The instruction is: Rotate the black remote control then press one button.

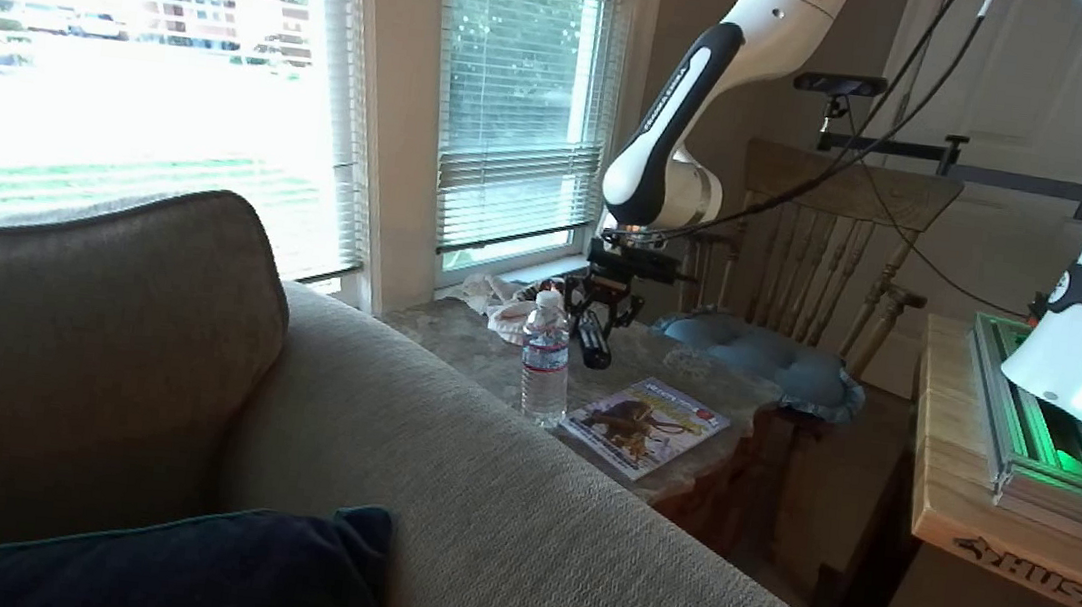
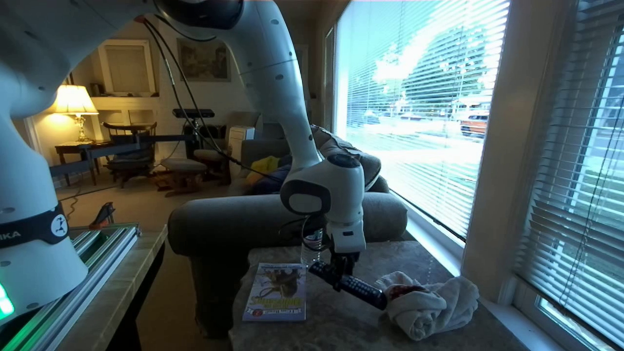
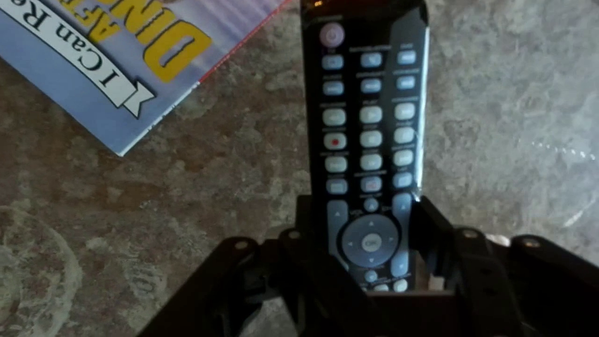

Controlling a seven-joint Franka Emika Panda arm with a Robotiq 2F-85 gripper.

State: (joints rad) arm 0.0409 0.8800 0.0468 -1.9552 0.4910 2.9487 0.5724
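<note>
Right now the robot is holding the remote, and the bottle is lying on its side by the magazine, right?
Not quite: the bottle stands upright by the magazine, as an exterior view shows. The gripper is indeed holding the remote.

In the wrist view, the lower end of the black remote control is being hidden by the pincer, its upper end is being clipped by the top edge, and most button labels are being blurred; the magazine is being cropped. In an exterior view, the bottle is being partly covered by the arm, and the desk is being cut off below.
</note>
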